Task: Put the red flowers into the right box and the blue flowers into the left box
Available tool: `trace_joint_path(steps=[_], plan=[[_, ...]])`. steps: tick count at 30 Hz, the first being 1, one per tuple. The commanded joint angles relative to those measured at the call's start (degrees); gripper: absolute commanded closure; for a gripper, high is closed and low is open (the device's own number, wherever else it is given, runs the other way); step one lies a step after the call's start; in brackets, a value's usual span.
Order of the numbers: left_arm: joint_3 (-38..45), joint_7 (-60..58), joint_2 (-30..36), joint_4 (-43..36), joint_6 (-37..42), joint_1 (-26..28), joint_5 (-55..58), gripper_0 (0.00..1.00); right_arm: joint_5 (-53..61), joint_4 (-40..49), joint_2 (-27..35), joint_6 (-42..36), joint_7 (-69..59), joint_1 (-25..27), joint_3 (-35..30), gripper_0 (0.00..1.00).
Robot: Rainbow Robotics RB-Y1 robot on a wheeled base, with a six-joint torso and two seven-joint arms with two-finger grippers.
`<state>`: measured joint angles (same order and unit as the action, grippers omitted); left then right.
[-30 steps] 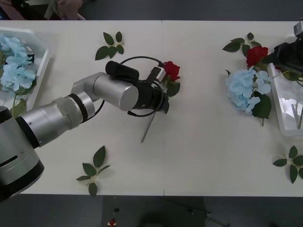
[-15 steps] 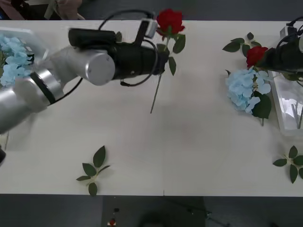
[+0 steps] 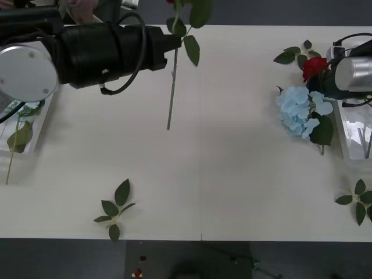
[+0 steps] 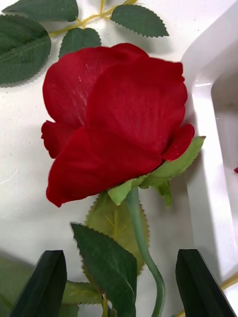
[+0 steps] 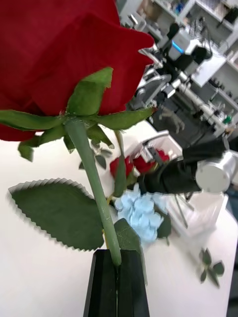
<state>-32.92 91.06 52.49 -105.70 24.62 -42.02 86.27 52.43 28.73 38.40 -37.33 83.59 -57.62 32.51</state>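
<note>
Left gripper (image 5: 118,262) pinched tight on 1 red rose (image 5: 59,59) stem; keep it clamped, carry to right box (image 3: 354,131).

I am working in what looks like a robotics lab. Behind my held rose, the left wrist camera shows shelves (image 5: 218,47) stacked with equipment, cables and machine parts, and a device with a lit blue panel (image 5: 179,47). The work surface is a plain white desk (image 3: 232,174) made of joined panels, with a dark floor (image 3: 192,258) below its near edge.
</note>
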Motion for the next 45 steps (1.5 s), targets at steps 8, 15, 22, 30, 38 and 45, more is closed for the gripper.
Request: trace_joint_path(steps=[8, 15, 22, 30, 38, 45], plan=[[1.37, 9.13, 2.0, -5.93, -1.06, -0.26, -0.22, 1.0, -2.59, -2.89, -2.28, 3.4, 1.05, -2.85, -0.07, 0.85], [2.69, 10.19, -9.69, -0.39, -1.77, -1.67, -6.02, 1.0, -4.26, -2.89, -3.16, 3.32, 0.61, -2.85, -0.07, 1.0], [3.04, 10.01, -17.68, 3.48, -1.77, -3.25, -9.45, 1.0, -3.21, -2.89, -3.16, 3.05, 1.22, -3.38, -4.12, 1.0], [3.3, 9.4, -21.29, 4.53, -1.77, -3.16, -9.01, 1.0, 10.77, -1.3, -1.4, -4.42, 4.82, -7.16, -10.44, 1.0], [3.3, 9.31, -22.52, 5.85, -2.64, -3.16, -5.5, 1.0, 12.17, -1.22, 6.95, -17.25, 19.5, -10.23, -15.72, 1.0], [3.3, 9.22, -22.52, 5.85, -3.35, -3.16, -3.65, 1.0, 8.22, -1.3, 13.45, -18.13, 31.98, -9.62, -15.81, 1.0]])
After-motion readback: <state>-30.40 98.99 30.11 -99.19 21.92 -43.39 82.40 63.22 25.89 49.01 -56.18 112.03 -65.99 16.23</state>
